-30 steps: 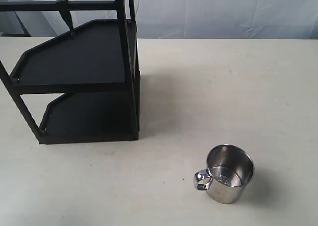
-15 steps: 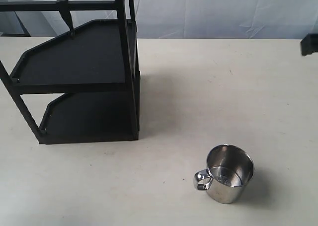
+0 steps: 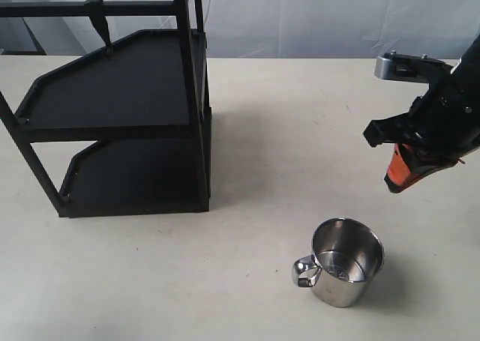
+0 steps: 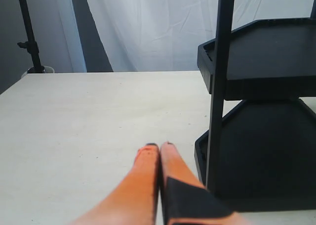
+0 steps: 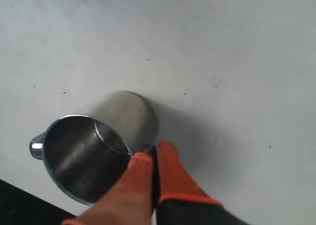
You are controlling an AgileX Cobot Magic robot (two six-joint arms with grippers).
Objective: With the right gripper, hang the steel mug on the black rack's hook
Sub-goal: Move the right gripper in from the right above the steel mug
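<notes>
The steel mug [image 3: 346, 261] stood upright on the pale table [image 3: 300, 131], its open mouth up and its looped handle [image 3: 304, 271] pointing toward the rack's side of the table. It was well apart from the black rack [image 3: 112, 116], which stood at the far left of the exterior view with two angled shelves one above the other. Near the top of the rack, a short tapered hook [image 3: 97, 19] hung downward from the horizontal bar, with nothing on it.

The right gripper [image 3: 397, 182] hung in the air above and to the right of the mug, not touching it. In the right wrist view, its orange fingers [image 5: 140, 178] lay pressed together with no gap between them and nothing held, their tips just beside the mug's [image 5: 96, 148] rim as seen from that camera.

The left gripper [image 4: 159, 147] was out of the exterior view. Its wrist view showed its two orange fingers closed against each other, empty, well above the table [image 4: 89, 126] and just beside a thin upright post [image 4: 217, 86] of the rack [image 4: 266, 57].
</notes>
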